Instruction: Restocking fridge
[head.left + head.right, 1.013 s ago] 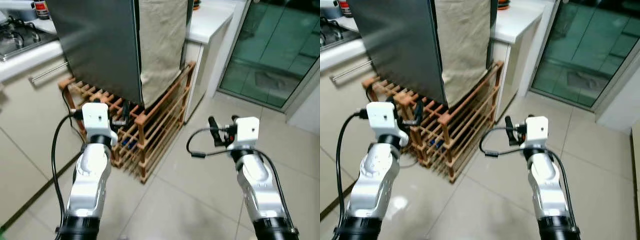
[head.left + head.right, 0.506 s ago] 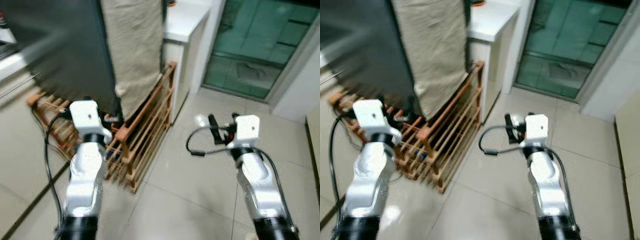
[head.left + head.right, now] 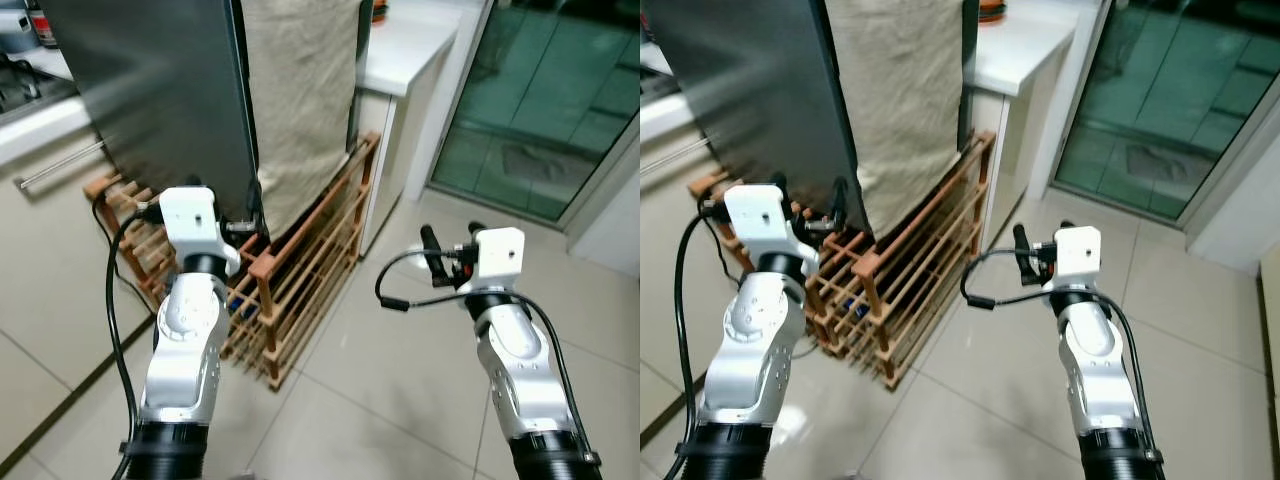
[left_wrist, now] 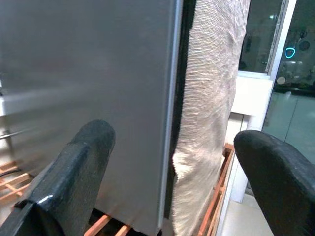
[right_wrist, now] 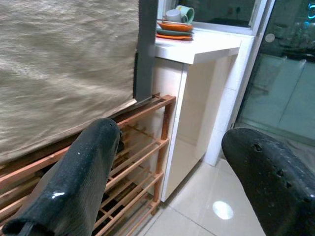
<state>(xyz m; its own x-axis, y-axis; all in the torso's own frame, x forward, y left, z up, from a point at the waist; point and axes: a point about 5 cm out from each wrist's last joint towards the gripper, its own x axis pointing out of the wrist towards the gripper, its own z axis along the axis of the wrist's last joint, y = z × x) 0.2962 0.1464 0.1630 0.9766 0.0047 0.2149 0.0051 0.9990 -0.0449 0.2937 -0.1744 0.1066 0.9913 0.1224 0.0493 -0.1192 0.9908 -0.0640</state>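
1. The fridge [image 3: 170, 90] stands ahead on a wooden rack [image 3: 300, 270], door closed; it looks heavy, rigid and smooth-faced.
2. Best hold is likely the door edge [image 4: 170, 123] beside the cloth [image 3: 300, 100].
3. Left tool [image 4: 167, 182] and right tool [image 5: 182, 177] both gape wide, empty.
4. Open floor [image 3: 400, 390] lies rightward; the worktop [image 3: 410, 45] crowds the far side.

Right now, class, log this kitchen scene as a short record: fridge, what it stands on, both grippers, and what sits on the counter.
fridge: grey fridge, door shut, beige cloth hanging down its side
support: wooden rack on the tiled floor
left gripper: open, empty, facing the fridge
right gripper: open, empty, facing the rack
counter: white counter with stacked plates and cups
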